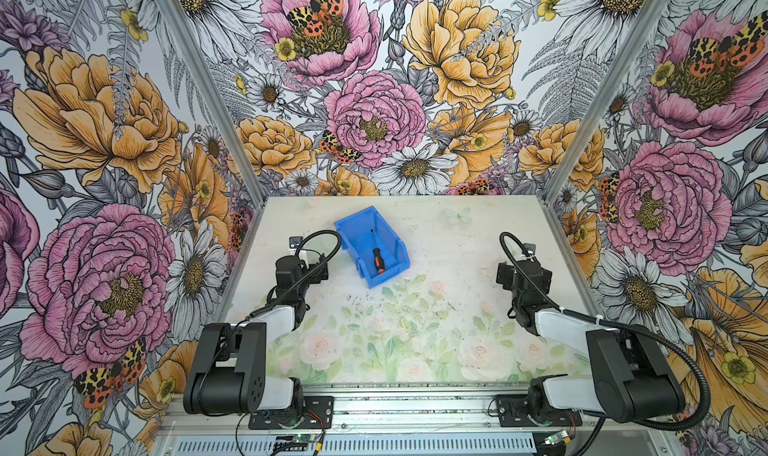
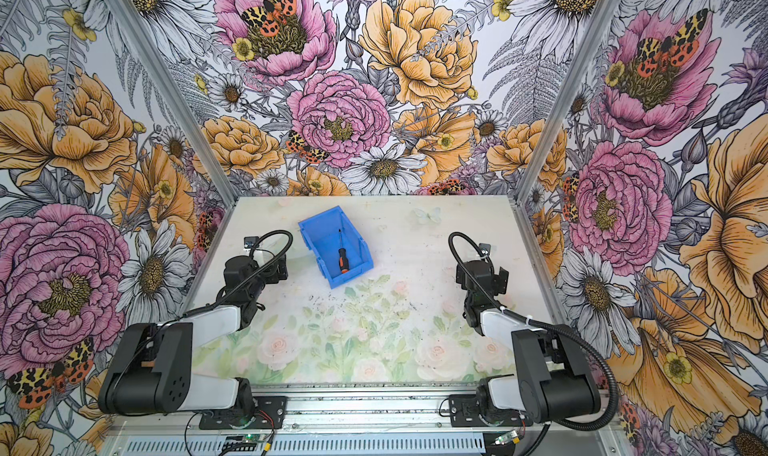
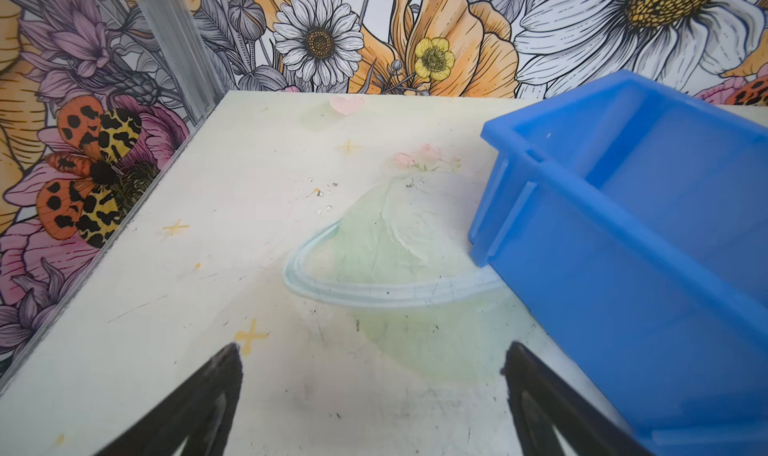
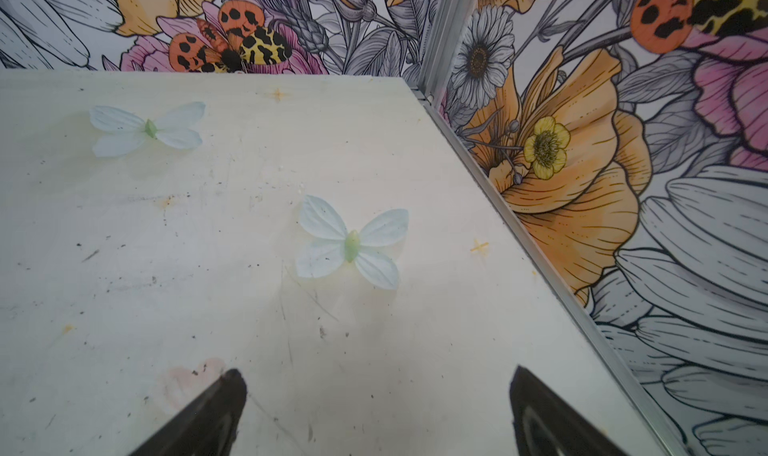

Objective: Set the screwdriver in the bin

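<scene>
One screwdriver [image 1: 376, 253] lies flat on the floor of the blue bin [image 1: 352, 237].

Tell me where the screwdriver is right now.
In both top views the screwdriver lies inside the blue bin, left of centre toward the far edge of the table, handle end toward the robot.

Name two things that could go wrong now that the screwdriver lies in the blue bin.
1. The open left gripper hangs close beside the bin; a careless swing could knock it across the table.
2. The screwdriver lies loose, handle toward the bin's near end; a hard jolt might tip it out.
</scene>
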Motion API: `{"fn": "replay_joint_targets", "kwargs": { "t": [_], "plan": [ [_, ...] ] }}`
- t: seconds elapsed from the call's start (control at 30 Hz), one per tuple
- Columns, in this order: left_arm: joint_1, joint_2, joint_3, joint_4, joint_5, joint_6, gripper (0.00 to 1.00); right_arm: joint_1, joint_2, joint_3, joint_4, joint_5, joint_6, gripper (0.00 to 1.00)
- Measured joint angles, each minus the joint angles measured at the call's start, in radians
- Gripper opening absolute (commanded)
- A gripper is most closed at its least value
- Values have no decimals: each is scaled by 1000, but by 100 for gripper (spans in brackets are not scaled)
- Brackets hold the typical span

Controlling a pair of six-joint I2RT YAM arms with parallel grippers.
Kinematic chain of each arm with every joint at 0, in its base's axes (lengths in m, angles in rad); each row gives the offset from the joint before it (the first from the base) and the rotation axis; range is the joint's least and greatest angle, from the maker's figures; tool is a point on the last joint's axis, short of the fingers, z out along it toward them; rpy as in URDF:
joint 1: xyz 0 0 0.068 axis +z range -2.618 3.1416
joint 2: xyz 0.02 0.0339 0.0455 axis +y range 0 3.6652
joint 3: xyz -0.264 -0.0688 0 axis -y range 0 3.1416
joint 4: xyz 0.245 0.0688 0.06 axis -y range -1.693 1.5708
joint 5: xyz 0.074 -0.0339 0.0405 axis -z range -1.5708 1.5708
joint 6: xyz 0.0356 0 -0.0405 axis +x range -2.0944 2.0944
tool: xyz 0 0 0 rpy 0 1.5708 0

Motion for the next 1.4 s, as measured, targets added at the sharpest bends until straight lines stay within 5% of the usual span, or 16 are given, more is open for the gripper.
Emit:
{"fn": "replay_joint_targets", "kwargs": {
  "t": [0.77,1.4],
  "plan": [
    [24,119,-82,320,16,-12,99,-67,110,16,230,-97,-20,100],
    [2,119,-84,366,-33,-11,99,-87,143,-46,353,-276,-49,100]
  ]
}}
